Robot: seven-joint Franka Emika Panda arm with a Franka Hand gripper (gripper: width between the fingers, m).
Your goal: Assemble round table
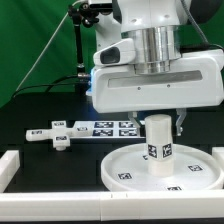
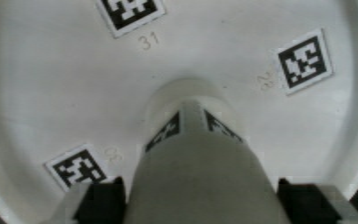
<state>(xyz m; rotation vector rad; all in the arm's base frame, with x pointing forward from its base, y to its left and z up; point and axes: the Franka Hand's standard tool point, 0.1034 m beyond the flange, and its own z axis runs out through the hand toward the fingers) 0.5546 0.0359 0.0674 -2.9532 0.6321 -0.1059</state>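
The large rimmed round disc [image 1: 120, 175] lies flat on the black table toward the exterior view's right. The short thick cylinder leg [image 1: 158, 143] stands upright near its middle. My gripper [image 1: 160, 122] comes straight down from above and is shut on the leg's upper part. In the wrist view the leg [image 2: 194, 160] fills the space between my two black finger pads [image 2: 101, 200], with the tagged disc [image 2: 87, 90] beneath it. The leg's foot touches the disc. The cross-shaped piece [image 1: 55, 133] lies on the table at the exterior view's left.
The marker board [image 1: 110, 127] lies flat behind the disc, between it and the cross-shaped piece. A white rail [image 1: 10, 165] borders the table at the exterior view's left and another runs along the front edge [image 1: 60, 218]. A green backdrop stands behind.
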